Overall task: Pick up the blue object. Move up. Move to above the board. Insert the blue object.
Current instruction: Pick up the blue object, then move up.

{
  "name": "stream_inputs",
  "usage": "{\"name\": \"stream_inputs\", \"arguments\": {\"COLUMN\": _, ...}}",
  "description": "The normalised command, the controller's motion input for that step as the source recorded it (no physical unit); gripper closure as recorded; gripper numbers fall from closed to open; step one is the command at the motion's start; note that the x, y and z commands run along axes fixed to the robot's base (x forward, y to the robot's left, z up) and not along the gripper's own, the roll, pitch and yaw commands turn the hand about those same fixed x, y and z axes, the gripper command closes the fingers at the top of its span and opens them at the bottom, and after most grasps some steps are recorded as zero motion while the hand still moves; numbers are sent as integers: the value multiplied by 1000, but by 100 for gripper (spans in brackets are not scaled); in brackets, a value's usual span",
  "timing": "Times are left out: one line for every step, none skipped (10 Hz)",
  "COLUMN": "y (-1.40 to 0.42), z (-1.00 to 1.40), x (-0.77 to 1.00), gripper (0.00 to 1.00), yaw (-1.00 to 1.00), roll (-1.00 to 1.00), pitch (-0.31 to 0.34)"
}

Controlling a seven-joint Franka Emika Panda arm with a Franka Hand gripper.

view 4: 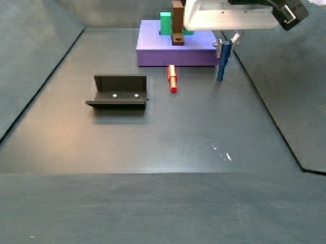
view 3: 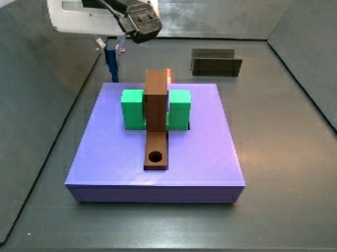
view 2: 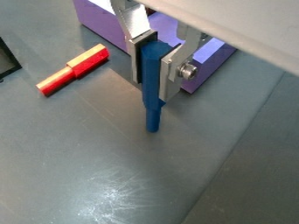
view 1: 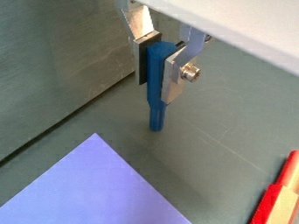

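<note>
My gripper is shut on the blue object, a slim dark blue peg that hangs upright with its narrow tip down. Both wrist views show this; the other wrist view shows my gripper and the peg just beside the lavender slab. In a side view the gripper and peg are off the slab's far left corner, with the tip near the floor. The board, a brown plank with a hole, passes through a green block on the slab.
A red and yellow peg lies on the floor near the slab and also shows in a side view. The fixture stands on the floor further off. A dark olive box sits behind the slab. Grey walls surround the floor.
</note>
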Motion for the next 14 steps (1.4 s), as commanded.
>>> {"name": "stream_inputs", "arguments": {"y": 0, "z": 0, "x": 0, "gripper": 100, "yaw": 0, "roll": 0, "pitch": 0}}
{"name": "stream_inputs", "arguments": {"y": 0, "z": 0, "x": 0, "gripper": 100, "yaw": 0, "roll": 0, "pitch": 0}}
{"name": "stream_inputs", "arguments": {"y": 0, "z": 0, "x": 0, "gripper": 100, "yaw": 0, "roll": 0, "pitch": 0}}
{"name": "stream_inputs", "arguments": {"y": 0, "z": 0, "x": 0, "gripper": 100, "yaw": 0, "roll": 0, "pitch": 0}}
{"name": "stream_inputs", "arguments": {"y": 0, "z": 0, "x": 0, "gripper": 100, "yaw": 0, "roll": 0, "pitch": 0}}
{"name": "stream_inputs", "arguments": {"y": 0, "z": 0, "x": 0, "gripper": 100, "yaw": 0, "roll": 0, "pitch": 0}}
{"name": "stream_inputs", "arguments": {"y": 0, "z": 0, "x": 0, "gripper": 100, "yaw": 0, "roll": 0, "pitch": 0}}
{"name": "stream_inputs", "arguments": {"y": 0, "z": 0, "x": 0, "gripper": 100, "yaw": 0, "roll": 0, "pitch": 0}}
{"name": "stream_inputs", "arguments": {"y": 0, "z": 0, "x": 0, "gripper": 100, "yaw": 0, "roll": 0, "pitch": 0}}
{"name": "stream_inputs", "arguments": {"y": 0, "z": 0, "x": 0, "gripper": 100, "yaw": 0, "roll": 0, "pitch": 0}}
{"name": "stream_inputs", "arguments": {"y": 0, "z": 0, "x": 0, "gripper": 100, "yaw": 0, "roll": 0, "pitch": 0}}
{"name": "stream_inputs", "arguments": {"y": 0, "z": 0, "x": 0, "gripper": 100, "yaw": 0, "roll": 0, "pitch": 0}}
{"name": "stream_inputs", "arguments": {"y": 0, "z": 833, "x": 0, "gripper": 100, "yaw": 0, "roll": 0, "pitch": 0}}
{"name": "stream_inputs", "arguments": {"y": -15, "z": 788, "x": -24, "gripper": 100, "yaw": -10, "roll": 0, "pitch": 26}}
